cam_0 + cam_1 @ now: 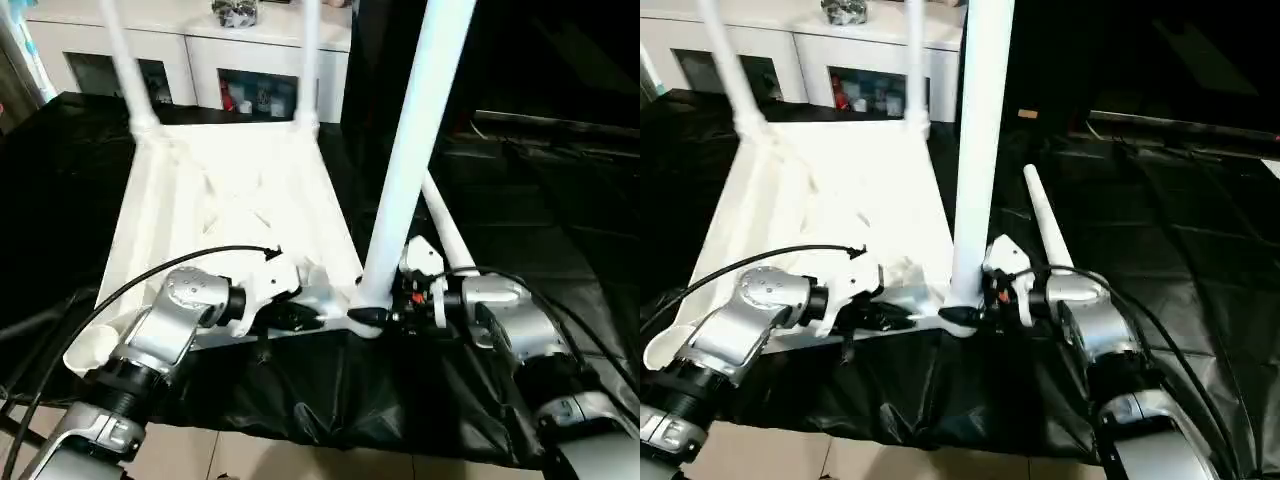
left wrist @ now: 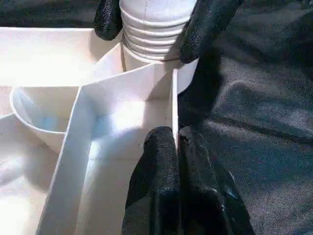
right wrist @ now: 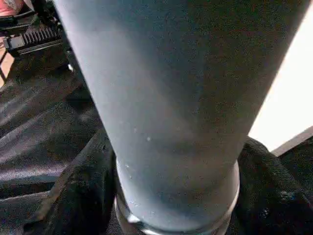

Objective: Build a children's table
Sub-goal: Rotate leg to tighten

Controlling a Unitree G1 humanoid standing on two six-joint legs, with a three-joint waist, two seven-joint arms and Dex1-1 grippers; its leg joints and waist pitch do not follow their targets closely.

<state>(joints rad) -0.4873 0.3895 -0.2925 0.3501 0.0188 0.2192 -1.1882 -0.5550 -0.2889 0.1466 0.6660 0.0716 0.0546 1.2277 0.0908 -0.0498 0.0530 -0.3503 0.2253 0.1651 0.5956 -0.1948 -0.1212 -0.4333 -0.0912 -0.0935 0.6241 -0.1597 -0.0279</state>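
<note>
While the white tabletop [image 1: 235, 215] lay upside down on the black-draped work table [image 1: 540, 250], its ribbed underside faced up, and its near right corner socket [image 2: 146, 63] held the threaded end of a white leg [image 1: 415, 150] that stood upright; two more legs [image 1: 125, 60] rose from the far corner sockets, and a fourth leg [image 1: 1047, 225] lay flat on the black cloth just right of the tabletop; the near left corner socket [image 1: 90, 350] stood open, a bare white cup.

The right gripper [image 1: 385, 316] sat at the foot of the upright leg, its black fingers [image 2: 203, 29] on either side of the ribbed thread just above the socket, clasping the leg; the left gripper [image 2: 177, 147] was clenched on the thin near rim [image 2: 174, 98] of the tabletop, its two fingertips pressed together with the plastic edge between them, close beside the same corner.

Behind the work table stood a white cabinet [image 1: 190, 50] with glass doors; small coloured items showed dimly inside it, too small to tell apart, and a dark speckled object [image 1: 235, 12] sat on its top.
</note>
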